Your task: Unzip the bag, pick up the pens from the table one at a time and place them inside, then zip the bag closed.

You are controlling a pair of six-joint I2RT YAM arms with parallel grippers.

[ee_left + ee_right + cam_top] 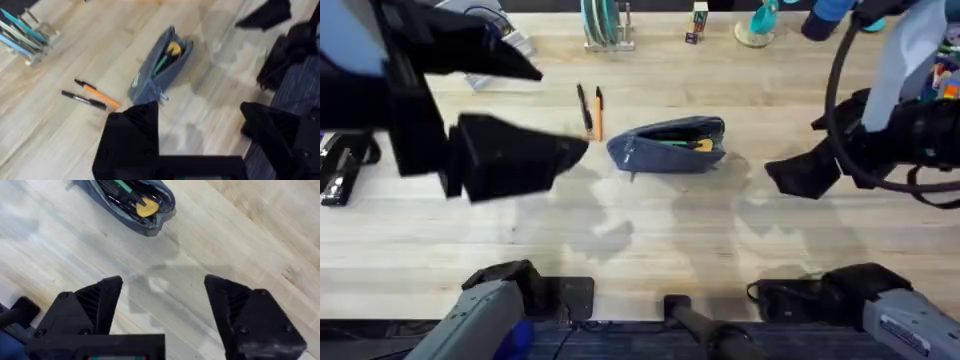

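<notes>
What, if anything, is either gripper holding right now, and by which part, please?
Nothing is held. The left gripper and right gripper are both open above the table; the bag lies unzipped, the pens beside it.

The far end of the bag is cut off by the right wrist picture's edge. Its contents, a green and a yellow item, are too small to be identified. The left arm is rendered large, dark and blurred overhead.

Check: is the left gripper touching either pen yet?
Apart. The left wrist view shows hardly any table between the left gripper and the pens.
</notes>
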